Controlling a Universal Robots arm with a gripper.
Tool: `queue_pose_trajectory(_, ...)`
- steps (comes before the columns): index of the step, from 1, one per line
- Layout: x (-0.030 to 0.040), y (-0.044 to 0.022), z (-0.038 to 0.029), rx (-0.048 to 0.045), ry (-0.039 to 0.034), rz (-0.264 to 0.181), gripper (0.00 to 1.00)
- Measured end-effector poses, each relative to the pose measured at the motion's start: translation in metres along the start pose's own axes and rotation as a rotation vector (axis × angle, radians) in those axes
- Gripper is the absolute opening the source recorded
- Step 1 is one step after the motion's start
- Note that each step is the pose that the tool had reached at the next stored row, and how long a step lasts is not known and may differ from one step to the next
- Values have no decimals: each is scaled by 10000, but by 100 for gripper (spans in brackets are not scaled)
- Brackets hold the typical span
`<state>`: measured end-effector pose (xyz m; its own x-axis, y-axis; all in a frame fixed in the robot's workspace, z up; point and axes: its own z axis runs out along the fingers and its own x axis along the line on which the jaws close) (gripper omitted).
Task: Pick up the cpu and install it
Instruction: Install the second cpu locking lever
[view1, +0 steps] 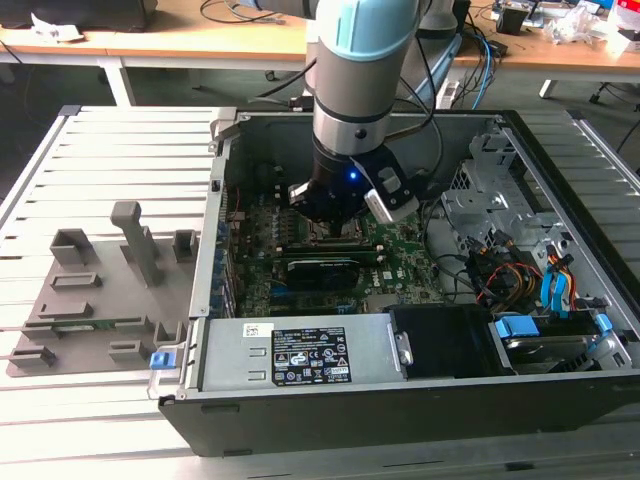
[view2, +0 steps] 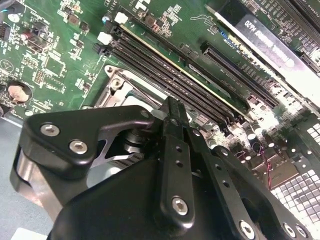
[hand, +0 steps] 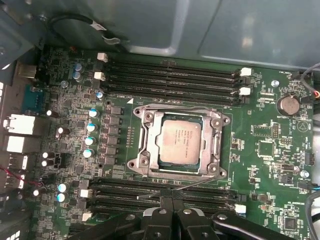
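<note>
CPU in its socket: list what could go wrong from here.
1. The cpu lies in the socket frame with the gripper just beside it; a sideways nudge might shift the chip.
2. The gripper hangs low over the memory slots; dropping further could strike them.

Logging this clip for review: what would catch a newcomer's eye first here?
The arm reaching down into the open computer case in the exterior view. In the first wrist view, the cpu already lies in the socket frame on the green motherboard, with the gripper beside the frame.
</note>
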<state>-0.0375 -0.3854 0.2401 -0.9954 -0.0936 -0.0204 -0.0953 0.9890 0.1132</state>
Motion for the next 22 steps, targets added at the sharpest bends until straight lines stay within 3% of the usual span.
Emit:
queue_pose_trajectory(15, 72, -17, 210, 0, 0, 0, 11)
queue_pose_trajectory(19, 156, -12, 231, -3, 0, 0, 11)
queue_pose_trajectory(22, 310, -1, 269, -7, 1, 1, 11)
